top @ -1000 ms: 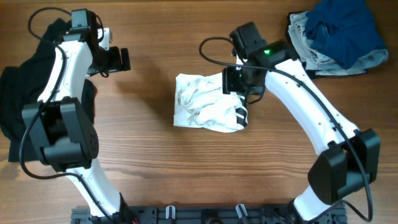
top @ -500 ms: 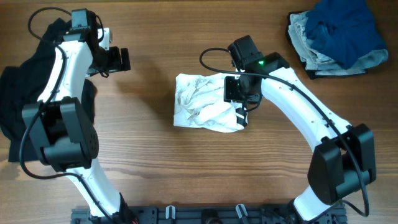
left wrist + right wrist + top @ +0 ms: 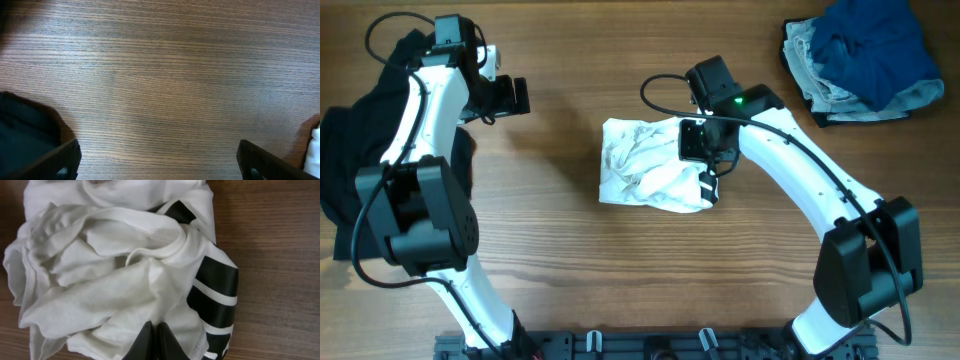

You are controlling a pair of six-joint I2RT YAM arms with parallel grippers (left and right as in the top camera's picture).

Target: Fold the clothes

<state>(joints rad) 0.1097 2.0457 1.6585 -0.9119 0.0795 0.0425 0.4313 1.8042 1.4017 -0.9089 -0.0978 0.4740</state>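
The right gripper (image 3: 152, 340) has slid onto the three-o'clock edge of the crumpled white garment with black block lettering (image 3: 645, 165), lying at centre, and pinched shut on a ridge of it, probably to start a fold. The left gripper (image 3: 512, 97), at ten o'clock, gapes wide and empty.

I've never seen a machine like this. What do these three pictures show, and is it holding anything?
Two white-and-black robot arms stand at a wooden table, each ending in a two-finger gripper. One picture looks down from above; the other two come from cameras on the wrists. The left gripper is open over bare wood, holding nothing. The right gripper is shut, apparently pinching the crumpled white cloth garment with black lettering. A plain black garment lies at the left edge, and a navy-blue and pale-denim pile at the far right corner.
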